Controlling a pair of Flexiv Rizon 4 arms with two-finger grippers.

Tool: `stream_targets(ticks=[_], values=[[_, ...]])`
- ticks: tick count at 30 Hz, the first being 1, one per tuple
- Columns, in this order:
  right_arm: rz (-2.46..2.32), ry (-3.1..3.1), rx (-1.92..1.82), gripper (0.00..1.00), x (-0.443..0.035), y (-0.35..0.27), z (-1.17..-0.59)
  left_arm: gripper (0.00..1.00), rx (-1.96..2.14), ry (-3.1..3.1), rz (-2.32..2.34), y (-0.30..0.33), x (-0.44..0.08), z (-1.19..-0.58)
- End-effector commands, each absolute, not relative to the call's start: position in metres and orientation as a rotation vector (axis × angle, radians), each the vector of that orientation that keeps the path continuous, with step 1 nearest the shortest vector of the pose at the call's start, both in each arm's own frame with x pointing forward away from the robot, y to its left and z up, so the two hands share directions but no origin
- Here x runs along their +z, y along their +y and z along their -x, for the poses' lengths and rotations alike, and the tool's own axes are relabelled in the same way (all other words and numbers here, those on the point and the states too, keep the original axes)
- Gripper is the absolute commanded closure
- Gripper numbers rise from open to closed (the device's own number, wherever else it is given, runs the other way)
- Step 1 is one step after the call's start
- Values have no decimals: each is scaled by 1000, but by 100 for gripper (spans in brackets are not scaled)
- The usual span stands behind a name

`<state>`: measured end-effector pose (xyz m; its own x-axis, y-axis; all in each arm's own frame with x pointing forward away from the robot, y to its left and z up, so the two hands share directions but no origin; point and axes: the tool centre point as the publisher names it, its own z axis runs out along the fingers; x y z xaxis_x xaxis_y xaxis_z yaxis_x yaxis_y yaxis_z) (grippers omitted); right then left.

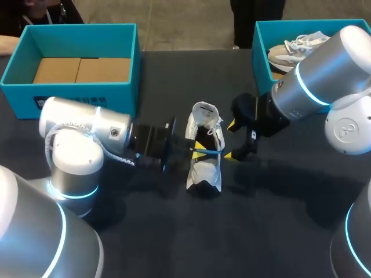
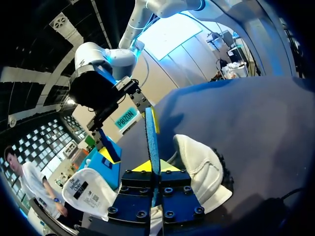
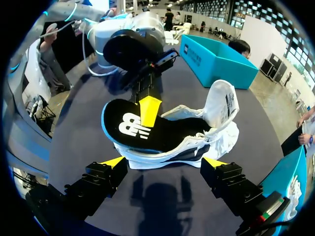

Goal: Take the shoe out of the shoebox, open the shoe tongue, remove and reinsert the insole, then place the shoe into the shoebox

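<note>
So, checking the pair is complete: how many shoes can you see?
2: one white shoe on the table's middle; the other shoe in the far-right teal shoebox, partly hidden behind the right arm.

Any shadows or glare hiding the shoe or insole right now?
Head view: shoe bright against the dark table, no glare. Right wrist view: a shadow lies on the table at the right end effector, not on the shoe; insole evenly lit. Left wrist view: strong backlight, insole edge readable.

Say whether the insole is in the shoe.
Partly out: the left gripper holds the insole by its lifted end; the other end sits inside the shoe.
</note>
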<state>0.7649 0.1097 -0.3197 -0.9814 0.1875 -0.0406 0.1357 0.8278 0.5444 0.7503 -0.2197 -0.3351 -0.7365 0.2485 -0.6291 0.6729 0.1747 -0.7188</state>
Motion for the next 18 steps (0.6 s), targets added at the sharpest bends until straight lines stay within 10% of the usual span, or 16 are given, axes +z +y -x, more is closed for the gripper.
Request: stream_targets(ticks=[1,18], values=[[-260,2914,851,0,-320,111,-764,100,-1563,2096,-905,-226,-344,-754],[-260,2914,851,0,-320,111,-764,95,-1484,2047,-912,-226,-363,-775]])
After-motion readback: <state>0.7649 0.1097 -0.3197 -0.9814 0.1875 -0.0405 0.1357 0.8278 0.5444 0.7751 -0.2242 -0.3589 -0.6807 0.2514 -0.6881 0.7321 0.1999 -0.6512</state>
